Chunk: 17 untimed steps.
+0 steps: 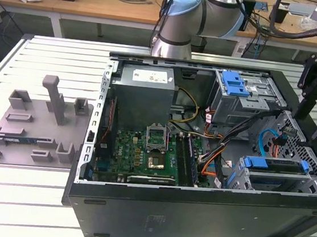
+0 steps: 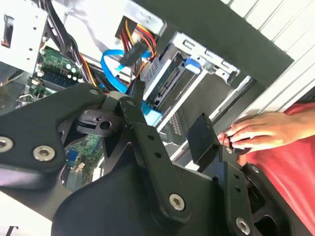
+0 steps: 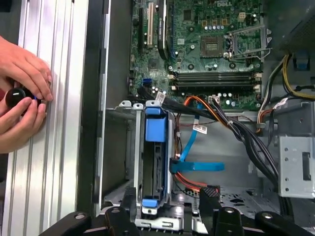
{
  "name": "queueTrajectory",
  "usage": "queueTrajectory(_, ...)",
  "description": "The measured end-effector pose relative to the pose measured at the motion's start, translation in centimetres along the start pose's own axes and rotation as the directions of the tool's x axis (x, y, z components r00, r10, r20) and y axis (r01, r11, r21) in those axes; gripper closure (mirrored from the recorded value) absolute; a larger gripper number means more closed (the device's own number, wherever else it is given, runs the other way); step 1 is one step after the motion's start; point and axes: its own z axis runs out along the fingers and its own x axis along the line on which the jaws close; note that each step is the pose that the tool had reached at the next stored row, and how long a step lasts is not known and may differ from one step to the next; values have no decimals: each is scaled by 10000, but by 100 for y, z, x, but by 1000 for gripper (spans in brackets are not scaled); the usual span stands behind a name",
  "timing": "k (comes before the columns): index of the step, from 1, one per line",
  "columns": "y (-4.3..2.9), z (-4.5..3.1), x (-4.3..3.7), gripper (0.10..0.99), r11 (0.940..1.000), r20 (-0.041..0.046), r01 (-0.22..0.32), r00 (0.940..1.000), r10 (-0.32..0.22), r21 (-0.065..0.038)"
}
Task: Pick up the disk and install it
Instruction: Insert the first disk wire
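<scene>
Hovering over the grey drive cage (image 3: 131,147), the gripper (image 3: 170,204) has its fingers spread apart with nothing between them. The disk (image 3: 157,169) sits slotted inside that cage in its blue carrier (image 3: 155,129). A person's hands (image 3: 23,71) hold a small black knob (image 3: 15,97) well apart from the cage.

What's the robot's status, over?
Gripper open, empty, near the drive cage. Disk in blue carrier, slotted in the cage. Person's hands on the table, outside the case.
</scene>
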Motion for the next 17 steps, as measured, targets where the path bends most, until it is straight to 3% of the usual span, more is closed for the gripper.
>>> queueTrajectory(2,-64,-28,-104,463,10000,-130,-8,9999,8,-31)
queueTrajectory(4,-105,-61,-246,667,10000,-317,-23,9995,21,-54)
queueTrajectory(6,-114,-72,-317,667,10000,-456,-37,9990,35,-63)
queueTrajectory(7,-123,-65,-332,733,9999,-552,-118,9984,113,-80)
queueTrajectory(9,-131,-42,-337,733,9990,-583,-430,9974,421,-141)
queueTrajectory(15,-139,38,-353,733,9863,-512,-1604,9861,1583,-387)
queueTrajectory(17,-144,48,-355,733,9823,-578,-1826,9820,1801,-420)
